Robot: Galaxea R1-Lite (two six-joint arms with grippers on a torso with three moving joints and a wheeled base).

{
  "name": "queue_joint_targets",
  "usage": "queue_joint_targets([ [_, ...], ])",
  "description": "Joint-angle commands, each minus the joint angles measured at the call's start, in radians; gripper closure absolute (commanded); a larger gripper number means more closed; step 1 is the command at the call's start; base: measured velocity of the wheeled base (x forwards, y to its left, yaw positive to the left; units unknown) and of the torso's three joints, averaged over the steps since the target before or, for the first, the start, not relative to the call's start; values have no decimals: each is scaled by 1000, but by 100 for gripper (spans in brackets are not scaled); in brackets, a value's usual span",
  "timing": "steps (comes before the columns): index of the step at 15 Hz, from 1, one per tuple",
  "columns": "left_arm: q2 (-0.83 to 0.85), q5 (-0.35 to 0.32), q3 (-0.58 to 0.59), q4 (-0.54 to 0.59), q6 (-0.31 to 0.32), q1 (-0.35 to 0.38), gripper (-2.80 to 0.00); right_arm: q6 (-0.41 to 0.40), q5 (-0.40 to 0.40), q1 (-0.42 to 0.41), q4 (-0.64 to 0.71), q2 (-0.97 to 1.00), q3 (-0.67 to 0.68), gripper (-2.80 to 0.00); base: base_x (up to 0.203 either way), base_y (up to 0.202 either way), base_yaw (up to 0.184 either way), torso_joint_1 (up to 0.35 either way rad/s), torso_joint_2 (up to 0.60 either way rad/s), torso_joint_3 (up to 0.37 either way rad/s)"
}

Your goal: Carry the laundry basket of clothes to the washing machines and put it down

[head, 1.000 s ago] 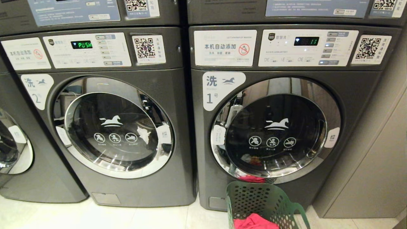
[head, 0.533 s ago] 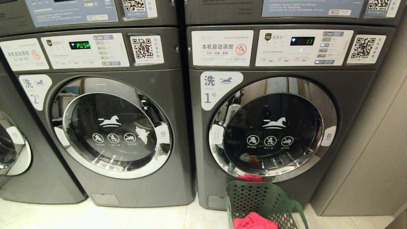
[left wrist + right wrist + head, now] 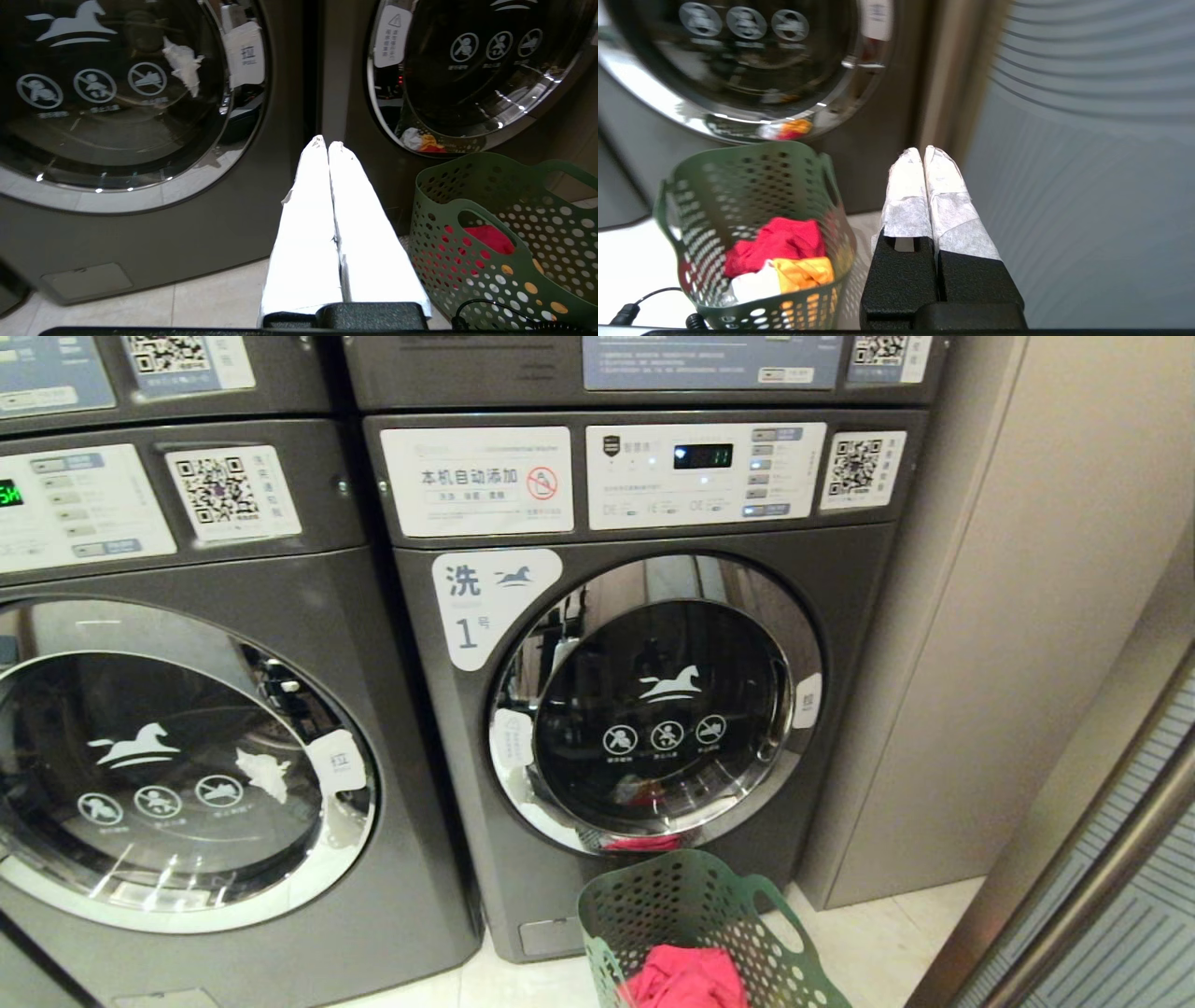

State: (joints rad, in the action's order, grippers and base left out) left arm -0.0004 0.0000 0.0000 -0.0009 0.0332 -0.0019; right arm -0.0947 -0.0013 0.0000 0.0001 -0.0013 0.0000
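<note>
- Setting: laundry room, pale tiled floor (image 3: 868, 943), beige panel wall to the right.
- Washing machines (image 3: 644, 709): dark grey front-loaders, chrome-ringed glass doors, white horse logos.
- Writing: "洗 1号" badge, "本机自动添加" label, QR stickers, door tab "拉"; display apparently "11".
- Laundry basket (image 3: 695, 924): dark green perforated plastic, standing on the floor just before machine 1.
- Clothes (image 3: 780, 261): pink-red, white and yellow-orange, inside.
- Left gripper (image 3: 327, 144), right gripper (image 3: 922, 151): jaws pressed together, empty, flanking the basket.
- Step: set-down looks done; withdraw without clipping the rim.

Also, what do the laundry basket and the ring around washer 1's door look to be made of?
Laundry basket: matte green plastic, judging by moulded round holes and slot handles. Door ring: polished chrome-look metal or plating, mirroring the room; which one is unclear.
</note>
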Motion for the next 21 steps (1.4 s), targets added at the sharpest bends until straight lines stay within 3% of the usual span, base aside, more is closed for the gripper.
queue_joint_targets([
  [1,-1,0,0,-1,1,0,0,-2,0,0,0,1,0,0,-2,6,-105,1,2,0],
  [11,-1,-12,-7,-1,46,0,0,-3,1,0,-1,1,0,0,-1,1,-6,0,0,0],
  [13,-1,-14,-77,13,45,-1,0,-3,1,0,-2,1,0,0,0,0,0,0,0,0],
  [14,0,-12,-120,28,45,-1,-280,-3,1,0,-2,1,0,0,0,0,0,0,0,0],
  [17,69,-12,-314,111,45,-1,-280,-3,1,0,-2,1,0,0,0,0,0,0,0,0],
  [21,449,-2,-510,135,-16,-2,-280,-3,1,0,-2,1,0,0,0,0,0,0,0,0],
])
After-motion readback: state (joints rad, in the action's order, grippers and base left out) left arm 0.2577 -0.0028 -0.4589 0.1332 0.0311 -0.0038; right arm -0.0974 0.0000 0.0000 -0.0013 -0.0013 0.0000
